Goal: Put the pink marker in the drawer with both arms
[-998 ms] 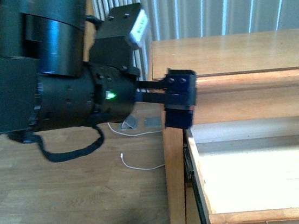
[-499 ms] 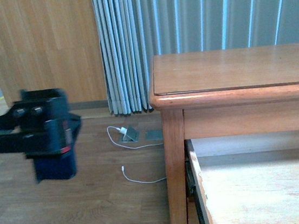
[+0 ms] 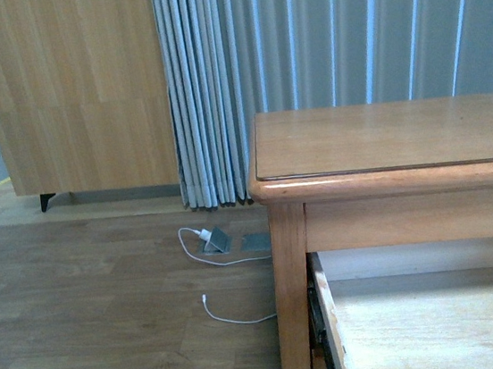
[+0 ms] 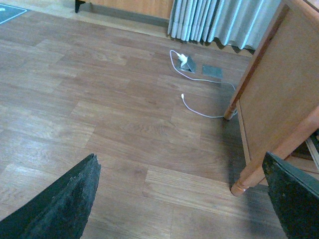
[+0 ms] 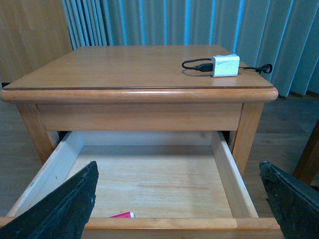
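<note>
Wooden flooring [image 4: 114, 114] is seen under the left tool [image 4: 179, 157], spread wide and empty. Before the right tool [image 5: 178, 164], likewise spread and empty, the pink marker [image 5: 122, 215] is seen inside the open drawer [image 5: 225, 169], against its front wall: bright pink, pale-ended, mostly hidden. It could be sent rolling if the drawer were shoved hard beneath the bench [image 5: 124, 69].

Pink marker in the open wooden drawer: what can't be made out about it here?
- Short pink marker: right wrist view, the honey-coloured wooden drawer's front rail hides all but a sliver.
- Front view: drawer cut off by the frame's edges; marker and both arms out of view.
- Left wrist view: wooden table's side panel blocks the drawer's inside.
</note>
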Available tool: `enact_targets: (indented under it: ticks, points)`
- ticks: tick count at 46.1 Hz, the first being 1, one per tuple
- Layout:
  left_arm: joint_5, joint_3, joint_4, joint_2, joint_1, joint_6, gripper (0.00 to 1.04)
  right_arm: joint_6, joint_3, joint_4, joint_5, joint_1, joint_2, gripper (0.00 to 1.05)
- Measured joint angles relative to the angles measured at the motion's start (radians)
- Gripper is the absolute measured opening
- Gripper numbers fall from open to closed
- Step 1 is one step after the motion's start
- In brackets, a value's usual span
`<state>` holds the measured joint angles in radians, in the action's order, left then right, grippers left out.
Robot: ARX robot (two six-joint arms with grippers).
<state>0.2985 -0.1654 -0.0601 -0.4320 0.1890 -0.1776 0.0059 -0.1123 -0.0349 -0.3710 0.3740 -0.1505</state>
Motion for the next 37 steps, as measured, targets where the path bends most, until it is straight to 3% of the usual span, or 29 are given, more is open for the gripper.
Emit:
enact_targets:
  ticks: [6, 19, 23, 30, 37]
  points:
    - [-0.030, 0.035, 0.046, 0.097, -0.050, -0.011, 0.99, 0.000, 0.000, 0.000, 0.000, 0.000, 0.000, 0.96]
    - [-0.034, 0.051, 0.038, 0.119, -0.069, -0.005, 0.98, 0.000, 0.000, 0.000, 0.000, 0.000, 0.000, 0.96]
    - [-0.265, 0.123, -0.127, 0.176, -0.169, 0.100, 0.79, 0.000, 0.000, 0.000, 0.000, 0.000, 0.000, 0.96]
    - [-0.298, 0.143, -0.140, 0.235, -0.185, 0.156, 0.41, 0.000, 0.000, 0.000, 0.000, 0.000, 0.000, 0.96]
    - [-0.296, 0.142, -0.055, 0.307, -0.186, 0.163, 0.16, 0.000, 0.000, 0.000, 0.000, 0.000, 0.000, 0.96]
